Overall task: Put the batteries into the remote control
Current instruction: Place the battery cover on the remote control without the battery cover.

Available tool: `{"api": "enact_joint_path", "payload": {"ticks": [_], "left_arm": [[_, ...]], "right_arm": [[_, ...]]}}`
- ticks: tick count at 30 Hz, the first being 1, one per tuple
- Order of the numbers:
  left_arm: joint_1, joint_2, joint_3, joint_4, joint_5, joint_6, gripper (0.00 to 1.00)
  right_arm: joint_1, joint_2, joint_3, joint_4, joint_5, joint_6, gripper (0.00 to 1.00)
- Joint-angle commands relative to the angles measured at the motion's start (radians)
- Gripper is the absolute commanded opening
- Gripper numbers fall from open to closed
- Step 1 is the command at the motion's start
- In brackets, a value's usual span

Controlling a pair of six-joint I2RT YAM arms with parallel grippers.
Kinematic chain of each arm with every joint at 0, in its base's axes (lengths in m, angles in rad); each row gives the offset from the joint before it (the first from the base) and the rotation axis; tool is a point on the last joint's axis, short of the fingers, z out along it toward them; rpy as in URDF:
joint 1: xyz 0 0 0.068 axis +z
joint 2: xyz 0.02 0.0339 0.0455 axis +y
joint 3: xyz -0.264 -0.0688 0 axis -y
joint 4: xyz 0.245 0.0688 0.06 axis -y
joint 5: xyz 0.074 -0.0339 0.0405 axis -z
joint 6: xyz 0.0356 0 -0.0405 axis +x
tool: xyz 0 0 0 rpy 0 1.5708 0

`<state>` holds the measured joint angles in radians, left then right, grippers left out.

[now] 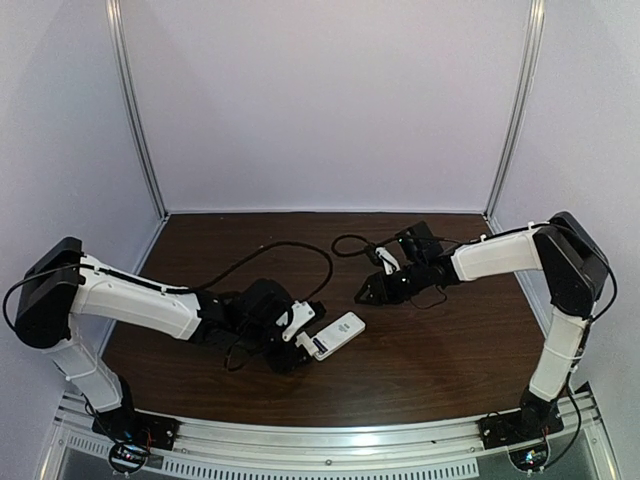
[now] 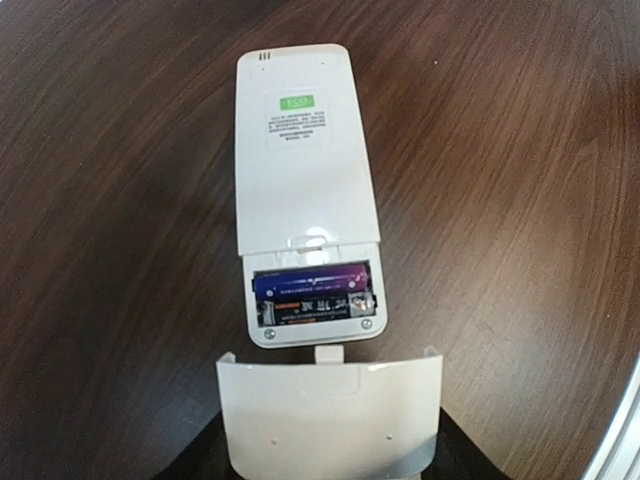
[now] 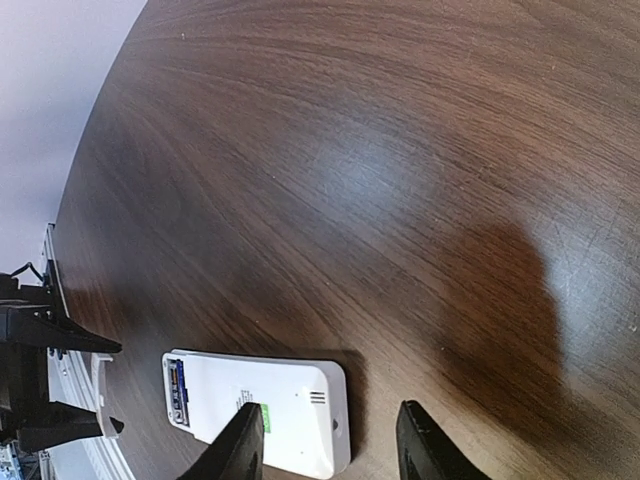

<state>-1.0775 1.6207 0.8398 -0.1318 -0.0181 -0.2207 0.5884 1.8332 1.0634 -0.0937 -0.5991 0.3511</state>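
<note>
The remote control lies back-up on the table, its battery bay open toward my left gripper. A purple-blue battery fills the upper slot. The lower slot shows a dark printed surface with a metal spring at its right end; whether that is a battery I cannot tell. My left gripper is shut on the white cover slab, whose tab almost touches the bay's edge. My right gripper hovers open and empty over the remote's opposite end. From above, the remote lies between both grippers.
Dark wood table with black cables looping behind the arms. A metal rail runs along the near edge, and pale walls close in the back and sides.
</note>
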Motion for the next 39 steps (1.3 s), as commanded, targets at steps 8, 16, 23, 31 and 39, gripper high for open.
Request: {"api": "enact_joint_path", "payload": {"ticks": [8, 16, 23, 31, 39], "left_arm": [[0.048, 0.107, 0.066, 0.058, 0.151, 0.015, 0.41], [0.076, 0.158, 0.128, 0.008, 0.129, 0.040, 0.41], [0.082, 0.188, 0.156, -0.039, 0.128, 0.113, 0.42], [0.087, 0.231, 0.189, -0.064, 0.148, 0.124, 0.43], [0.099, 0.243, 0.196, -0.091, 0.147, 0.145, 0.44]], "right_arm": [[0.024, 0.088, -0.008, 0.091, -0.064, 0.019, 0.38], [0.037, 0.084, -0.052, 0.118, -0.059, 0.021, 0.36], [0.043, 0.048, -0.109, 0.141, -0.066, 0.039, 0.35], [0.048, 0.005, -0.136, 0.147, -0.091, 0.073, 0.31], [0.051, -0.029, -0.186, 0.169, -0.115, 0.100, 0.30]]}}
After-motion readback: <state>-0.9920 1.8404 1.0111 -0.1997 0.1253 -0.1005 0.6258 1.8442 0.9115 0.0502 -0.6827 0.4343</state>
